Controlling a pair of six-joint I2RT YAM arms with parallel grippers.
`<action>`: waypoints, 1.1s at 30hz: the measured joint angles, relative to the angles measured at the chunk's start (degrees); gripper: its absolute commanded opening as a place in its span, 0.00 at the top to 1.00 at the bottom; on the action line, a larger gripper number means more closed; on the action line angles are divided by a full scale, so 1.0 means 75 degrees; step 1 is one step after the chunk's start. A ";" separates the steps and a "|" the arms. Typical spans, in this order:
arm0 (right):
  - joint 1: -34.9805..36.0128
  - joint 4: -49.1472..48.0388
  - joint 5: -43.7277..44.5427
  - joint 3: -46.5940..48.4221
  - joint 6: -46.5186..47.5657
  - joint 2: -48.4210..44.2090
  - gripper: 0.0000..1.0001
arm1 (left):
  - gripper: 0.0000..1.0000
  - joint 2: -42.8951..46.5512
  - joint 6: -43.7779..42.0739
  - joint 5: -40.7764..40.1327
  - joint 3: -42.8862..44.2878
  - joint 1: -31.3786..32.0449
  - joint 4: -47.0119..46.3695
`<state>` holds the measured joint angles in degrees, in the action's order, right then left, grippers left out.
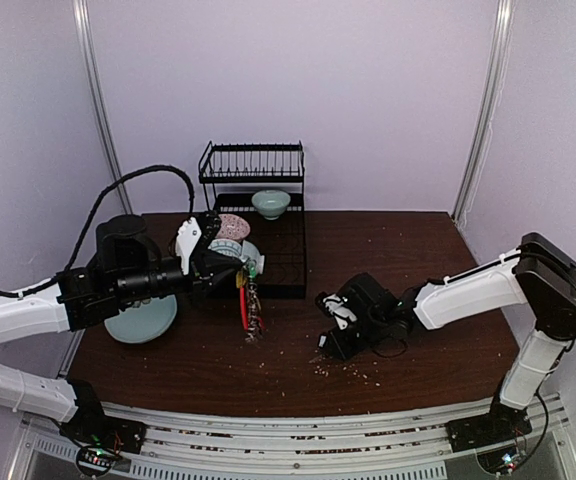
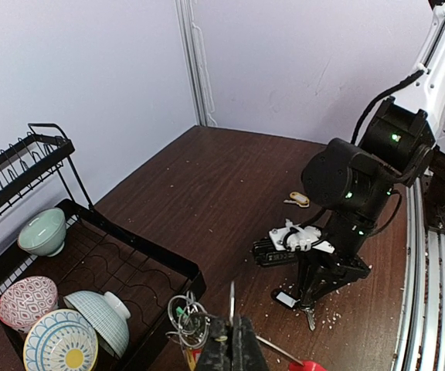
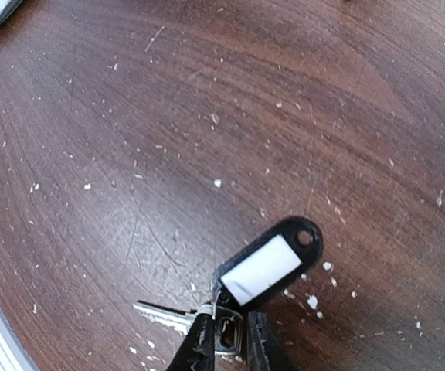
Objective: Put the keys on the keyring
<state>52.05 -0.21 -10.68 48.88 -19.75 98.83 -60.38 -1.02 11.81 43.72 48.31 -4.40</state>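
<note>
one silvery key (image 3: 178, 317) with a black tag (image 3: 265, 267) bearing a white label lies flat on the crumb-flecked wooden table (image 1: 418, 250), right of centre. the right gripper (image 3: 230, 340) points down at it, its jaws drawn narrow with a finger on either side of the key's head, closing on it but not yet pinching it. to the left, the keyring (image 1: 252, 305) hangs in the air above the table, a red strap (image 1: 242, 308) and a small bunch of keys dangling from it. the left gripper (image 2: 232, 344) holds it up, jaws pressed fully together on the thin metal at its top, with a tangle of wire loops just beside the fingers. a yellow-headed key (image 2: 298, 199) lies loose on the wood beyond the right arm, well apart from both grippers. behind the keyring stands a black dish rack (image 1: 268, 262) with a pale green bowl (image 1: 271, 203) and patterned bowls in it. a light blue dish (image 1: 143, 322) sits under the left arm.
</note>
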 measured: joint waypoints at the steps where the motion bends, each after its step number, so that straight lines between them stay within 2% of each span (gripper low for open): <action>1: 0.0000 0.0003 0.0000 0.0047 0.0000 0.0029 0.86 | 1.00 0.0000 0.0000 0.0000 0.0000 0.0000 0.0000; 6: 0.0000 -0.0006 -0.0006 0.0105 0.0032 0.0122 1.00 | 1.00 0.0000 0.0000 0.0000 0.0000 0.0000 0.0000; 14: 0.0000 0.0358 0.0003 0.0358 0.0259 0.0079 1.00 | 1.00 0.0000 -0.0032 0.0006 0.0000 0.0000 0.0006; 17: 0.0003 0.0781 -0.0032 0.0452 0.0720 -0.0376 1.00 | 1.00 -0.0029 -0.0122 0.0181 0.0020 0.0000 0.0087; 21: 0.0073 0.1311 -0.0050 0.0560 0.1920 -0.1868 1.00 | 1.00 -0.0344 -0.0425 0.0895 0.0358 0.0003 0.0481; 26: 0.0557 0.1271 0.0044 0.0609 0.4062 -0.3631 1.00 | 1.00 -0.0723 -0.0944 0.1705 0.0764 0.0184 0.1102; 33: 0.1515 0.0868 0.0976 0.0734 0.6991 -0.3856 1.00 | 1.00 -0.0752 -0.1061 0.2664 0.0775 0.0344 0.1276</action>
<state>63.42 6.31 -3.36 54.39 32.69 69.91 -66.02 -8.97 31.79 49.54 50.89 5.17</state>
